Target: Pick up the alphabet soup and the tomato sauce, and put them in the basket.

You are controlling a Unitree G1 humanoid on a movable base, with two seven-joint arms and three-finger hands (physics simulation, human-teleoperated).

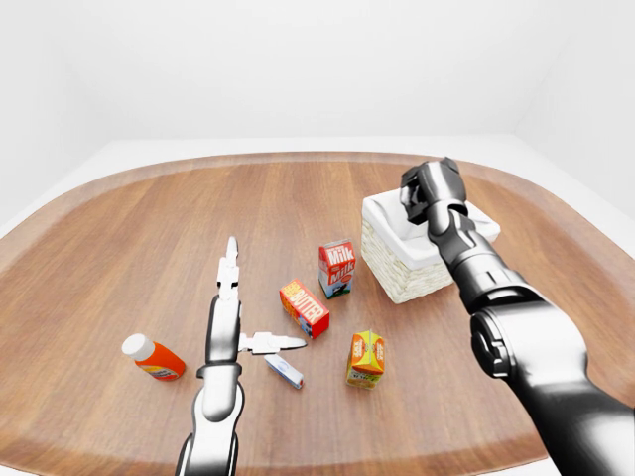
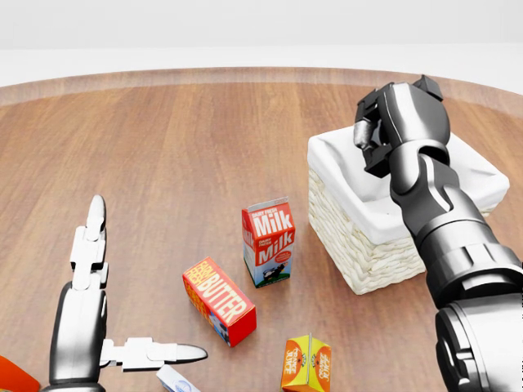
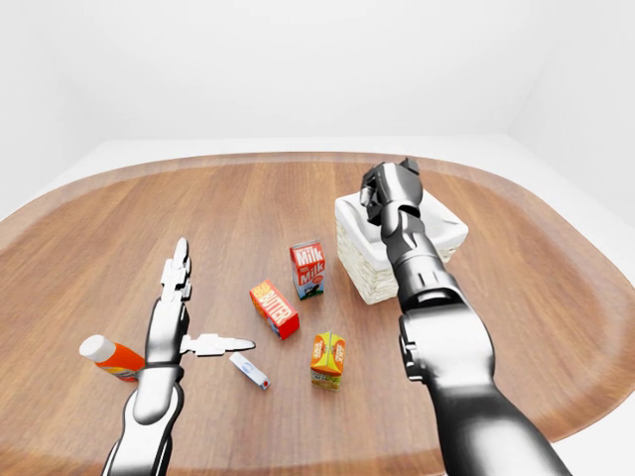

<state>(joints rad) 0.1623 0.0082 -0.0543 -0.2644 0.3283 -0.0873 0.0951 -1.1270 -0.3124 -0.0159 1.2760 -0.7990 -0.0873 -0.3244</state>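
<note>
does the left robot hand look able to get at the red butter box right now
Probably yes: the left robot hand is open, and only bare wooden table lies between its fingers and the red butter box.

Glossy silver-grey arms, pale segmented fingers (image 2: 87,237)

Bright, even, diffuse light, no clear source; all three views sharp, no blur. Shadows under the boxes on the table (image 1: 149,228) are soft and faint (clean simulator render). Metal right arm (image 2: 441,220) shows mild highlights; eye views bow the table's rim.
</note>
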